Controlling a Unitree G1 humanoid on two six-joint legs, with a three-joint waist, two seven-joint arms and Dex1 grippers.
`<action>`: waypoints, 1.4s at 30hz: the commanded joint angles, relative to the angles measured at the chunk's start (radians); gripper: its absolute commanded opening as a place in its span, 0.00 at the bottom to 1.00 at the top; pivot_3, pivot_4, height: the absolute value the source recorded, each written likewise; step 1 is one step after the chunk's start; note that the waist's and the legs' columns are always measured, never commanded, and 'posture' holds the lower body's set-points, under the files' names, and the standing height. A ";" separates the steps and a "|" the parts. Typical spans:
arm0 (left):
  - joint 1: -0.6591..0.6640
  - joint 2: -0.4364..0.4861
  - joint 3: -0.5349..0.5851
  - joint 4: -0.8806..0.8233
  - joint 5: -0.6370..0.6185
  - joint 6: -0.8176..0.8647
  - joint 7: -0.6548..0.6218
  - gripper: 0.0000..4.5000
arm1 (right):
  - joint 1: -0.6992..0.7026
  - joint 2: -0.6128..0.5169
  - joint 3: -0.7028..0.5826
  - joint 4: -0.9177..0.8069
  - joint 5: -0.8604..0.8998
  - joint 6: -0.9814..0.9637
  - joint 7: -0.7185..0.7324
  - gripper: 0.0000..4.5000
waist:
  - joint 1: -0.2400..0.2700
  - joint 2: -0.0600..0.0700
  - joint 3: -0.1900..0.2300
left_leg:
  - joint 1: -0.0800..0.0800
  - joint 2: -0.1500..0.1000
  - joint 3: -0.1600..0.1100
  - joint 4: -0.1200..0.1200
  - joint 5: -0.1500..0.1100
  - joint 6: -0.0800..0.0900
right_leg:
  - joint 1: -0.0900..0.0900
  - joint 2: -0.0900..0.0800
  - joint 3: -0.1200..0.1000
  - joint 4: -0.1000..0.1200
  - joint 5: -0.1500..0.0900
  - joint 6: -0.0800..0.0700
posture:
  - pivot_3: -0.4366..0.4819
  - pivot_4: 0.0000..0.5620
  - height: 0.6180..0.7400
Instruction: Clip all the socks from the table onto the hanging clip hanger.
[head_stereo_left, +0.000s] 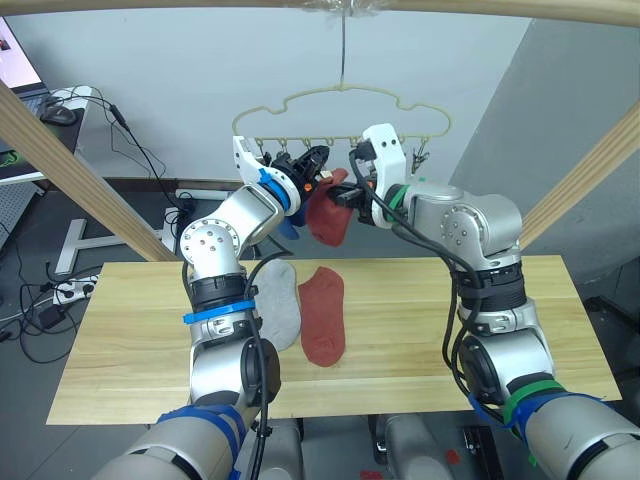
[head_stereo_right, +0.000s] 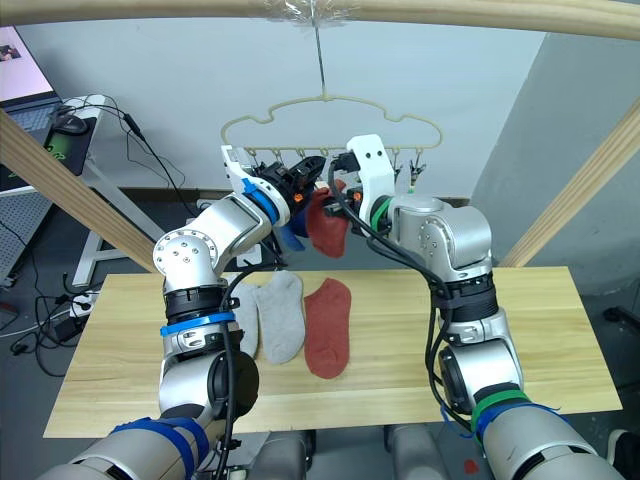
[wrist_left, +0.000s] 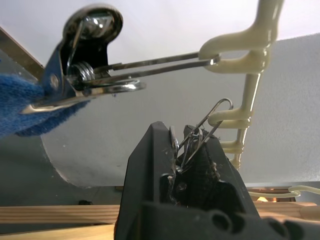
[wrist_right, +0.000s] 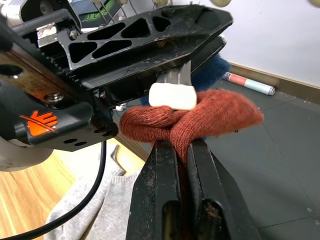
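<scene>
The red sock (head_stereo_left: 327, 218) hangs bunched in the upper middle of the head view, just under the clips of the hanger (head_stereo_left: 345, 112), with both grippers meeting at it. In the right wrist view the right gripper (wrist_right: 185, 150) has its fingers pressed together on a fold of that sock. The left gripper (wrist_left: 187, 150) is clamped on a metal clip (wrist_left: 192, 142) of the hanger, its fingers squeezing the wire handles; that clip sits right beside the red sock's top edge. A blue sock (head_stereo_left: 289, 226) already hangs from a neighbouring clip (wrist_left: 82, 75), low and just left of the red one, partly behind the left arm.

The hanger hangs by its hook from a wooden pole (head_stereo_left: 500, 8) across the top of the frame, its row of clips running under the wavy wire.

On the table (head_stereo_left: 420, 330), in the lower middle, a grey sock (head_stereo_left: 278, 305) and a second red sock (head_stereo_left: 323, 313) lie flat side by side, nearly touching. The right eye view shows another grey sock (head_stereo_right: 243, 318) just left of them, partly hidden by the left arm.
</scene>
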 joint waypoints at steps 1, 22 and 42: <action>0.006 0.001 -0.014 -0.015 -0.006 0.001 0.003 0.07 | -0.047 -0.005 -0.028 -0.037 0.015 -0.034 -0.003 0.01 | 0.000 0.000 0.000 | 0.000 0.000 0.000 0.000 0.000 0.000 | 0.000 0.000 0.000 0.000 0.000 0.000 | 0.44 0.47 1.00; 0.020 0.006 -0.038 -0.033 -0.015 0.018 -0.026 0.53 | -0.059 0.007 -0.041 -0.050 0.032 -0.032 0.007 0.00 | 0.001 0.000 0.000 | 0.000 0.001 0.001 -0.006 0.000 0.000 | 0.000 0.000 -0.001 -0.005 0.000 0.000 | 0.44 0.46 1.00; 0.147 0.145 -0.193 -0.265 0.018 0.095 -0.208 0.53 | 0.056 -0.010 -0.013 -0.175 0.058 0.071 -0.002 0.87 | 0.004 0.000 0.000 | 0.000 0.001 0.002 -0.010 0.002 -0.004 | -0.002 0.000 0.000 -0.007 0.000 0.000 | 0.46 0.44 1.00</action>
